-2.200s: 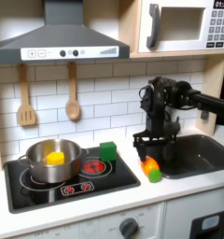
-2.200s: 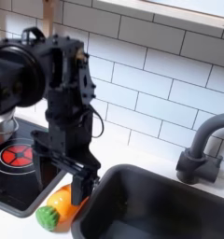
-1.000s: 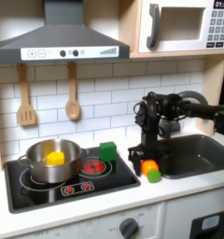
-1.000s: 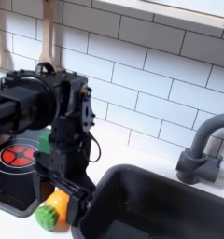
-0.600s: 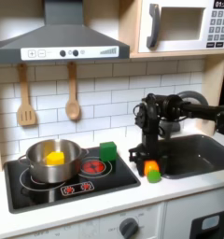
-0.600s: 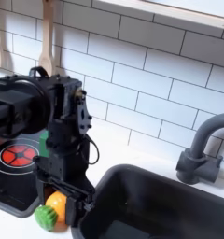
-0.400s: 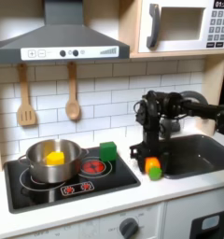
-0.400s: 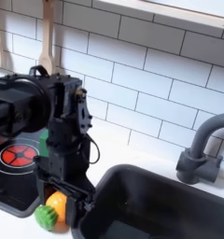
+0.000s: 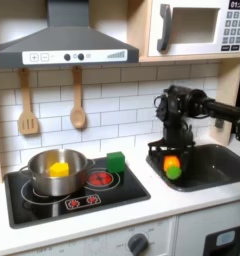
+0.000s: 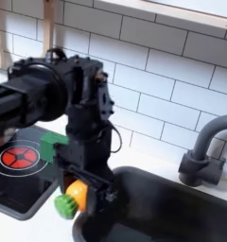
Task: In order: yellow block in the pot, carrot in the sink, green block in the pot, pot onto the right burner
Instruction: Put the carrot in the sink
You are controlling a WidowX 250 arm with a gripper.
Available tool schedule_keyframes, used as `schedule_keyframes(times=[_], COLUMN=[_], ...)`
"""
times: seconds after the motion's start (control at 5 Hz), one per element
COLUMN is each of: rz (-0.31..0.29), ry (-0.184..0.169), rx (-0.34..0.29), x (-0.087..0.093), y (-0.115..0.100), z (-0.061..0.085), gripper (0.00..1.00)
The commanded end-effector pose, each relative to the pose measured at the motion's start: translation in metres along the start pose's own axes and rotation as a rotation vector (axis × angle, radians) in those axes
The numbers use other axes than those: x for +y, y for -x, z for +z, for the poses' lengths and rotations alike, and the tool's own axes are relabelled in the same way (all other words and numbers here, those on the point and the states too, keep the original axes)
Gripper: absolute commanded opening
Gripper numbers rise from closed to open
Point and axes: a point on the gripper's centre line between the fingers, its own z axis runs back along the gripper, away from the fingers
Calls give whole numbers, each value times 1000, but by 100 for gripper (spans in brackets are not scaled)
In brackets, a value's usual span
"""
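White tiles are covering the wall behind the toy kitchen, and the microwave (image 9: 195, 27) above is showing a small clock that I cannot read surely. Over the white surface (image 9: 112, 215) the hand (image 9: 172, 163) is pinching the carrot (image 9: 172, 166), green end down, and holding it lifted just at the rim of the sink (image 9: 217, 165), probably to drop it inside. Already lying in the pot (image 9: 56, 172) is the yellow block (image 9: 58, 169). Beside the pot, the green block (image 9: 115, 161) is waiting on the stove (image 9: 122, 190).
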Motion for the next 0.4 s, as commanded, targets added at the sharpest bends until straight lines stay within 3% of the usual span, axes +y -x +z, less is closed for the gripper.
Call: schedule_keyframes(times=[0.0,0.2], rz=[-37,-52], ry=[-24,-17], rx=[-45,-43], x=[-15,-22], y=[-18,-24], z=[10,7], gripper=[0,0])
